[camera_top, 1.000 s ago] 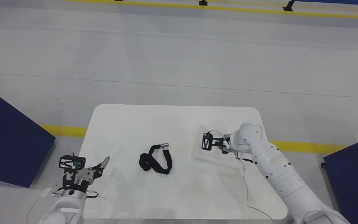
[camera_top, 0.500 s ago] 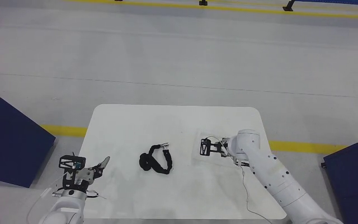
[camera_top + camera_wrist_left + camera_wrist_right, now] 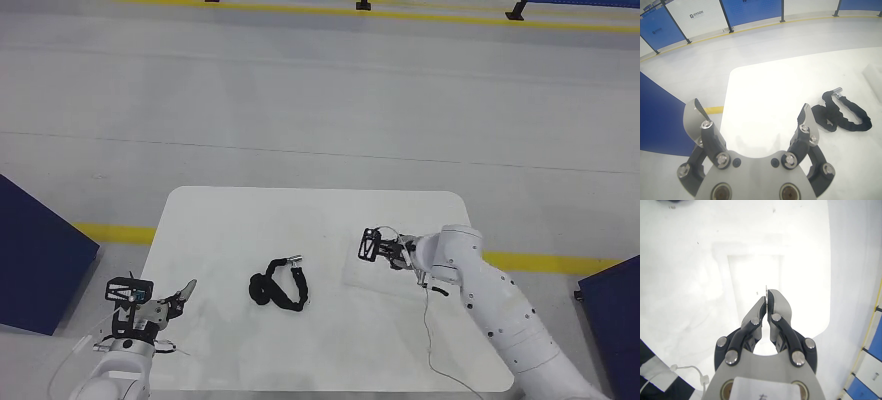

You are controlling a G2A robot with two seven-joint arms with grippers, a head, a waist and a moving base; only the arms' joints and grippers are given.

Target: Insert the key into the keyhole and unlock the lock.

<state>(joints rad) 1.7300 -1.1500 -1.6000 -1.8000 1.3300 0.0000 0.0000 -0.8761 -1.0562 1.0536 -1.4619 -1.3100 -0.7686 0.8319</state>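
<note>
Where the top view looks down on the white rounded-corner table (image 3: 220,225), item one is the black fabric-sleeved chain lock (image 3: 272,290). It lies coiled near the table's middle, with its short silver metal lock barrel (image 3: 296,262) on the far side of the coil; the keyhole is too small to make out. Item two, the right gripper (image 3: 371,244), hangs to the right of the lock and well apart from it, over a shallow white rectangular tray (image 3: 355,278) whose outline is faint against the tabletop; what the gripper carries cannot be read from here. Item three, the left gripper (image 3: 175,300), sits at the near left corner, well apart from the lock, fingers spread. Left wrist view: the left gripper (image 3: 750,108) has both fingers wide apart with nothing between them, above the bare table (image 3: 772,85). The chain lock (image 3: 846,117) lies just beyond one fingertip without touching it, and the barrel (image 3: 837,92) is at the coil's far end, its keyhole face not discernible. Right wrist view: the right gripper (image 3: 767,299) is pinched together on a thin silver metal key (image 3: 766,289). The key is seen edge-on as a narrow sliver standing just proud of the fingertips, its blade pointing outward and its head held between the pads. The tray (image 3: 753,262) lies beneath, washed out, its walls hard to trace. A thin white cable (image 3: 687,368) with a tie runs beside the gripper's base, partly cut off.
</note>
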